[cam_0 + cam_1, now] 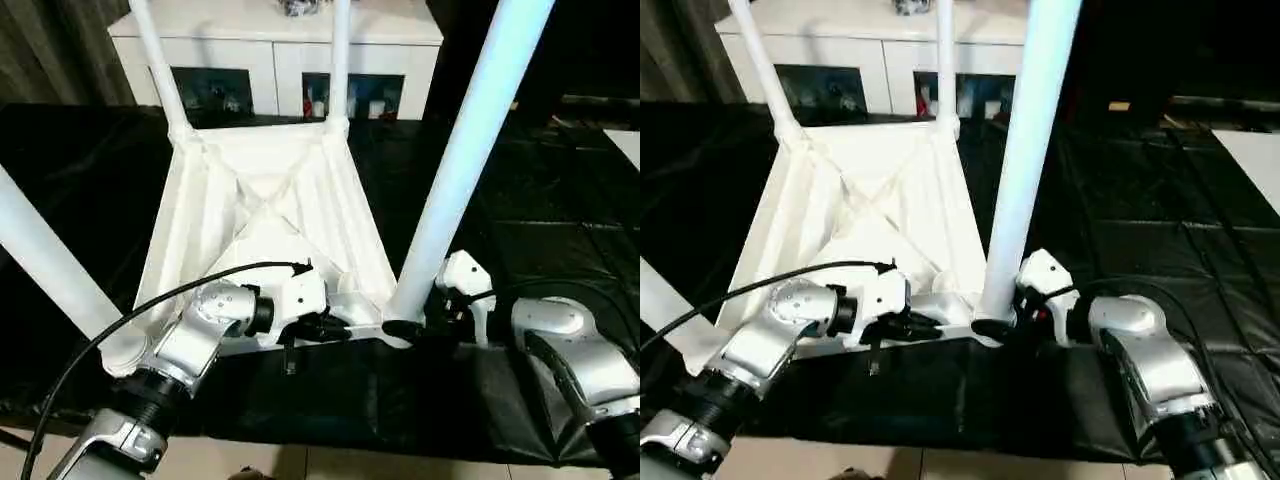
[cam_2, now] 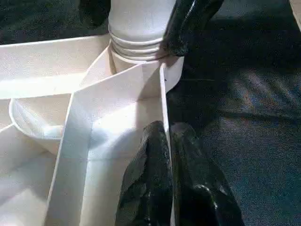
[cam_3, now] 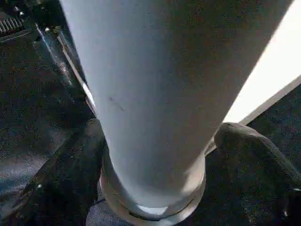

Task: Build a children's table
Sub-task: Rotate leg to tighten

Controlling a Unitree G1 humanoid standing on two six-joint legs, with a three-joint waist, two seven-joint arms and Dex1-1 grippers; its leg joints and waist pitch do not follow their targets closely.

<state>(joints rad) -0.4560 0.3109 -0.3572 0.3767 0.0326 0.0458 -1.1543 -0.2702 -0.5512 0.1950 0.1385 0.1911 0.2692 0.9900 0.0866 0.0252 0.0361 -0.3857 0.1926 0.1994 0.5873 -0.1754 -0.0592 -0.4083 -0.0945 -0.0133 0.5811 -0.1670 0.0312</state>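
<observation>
The children's table lies upside down on the black mat, its ribbed, X-braced underside [image 1: 265,215] facing up. Four white legs stand in the corner sockets: two far ones [image 1: 158,60] [image 1: 340,60], a near left one [image 1: 45,260] and a near right one [image 1: 460,170]. My left gripper [image 1: 335,328] is shut on the thin near rim wall [image 2: 163,94] of the tabletop, close to the near right corner. My right gripper [image 1: 405,330] hugs the base of the near right leg [image 3: 155,94], one finger [image 3: 70,179] on each side just above the socket collar.
A white sideboard [image 1: 280,50] with dark open compartments stands behind the table. The black mat [image 1: 540,220] stretches to the right, with a flat white board [image 1: 628,140] at its far right edge. Pale floor [image 1: 350,465] shows past the mat's near edge.
</observation>
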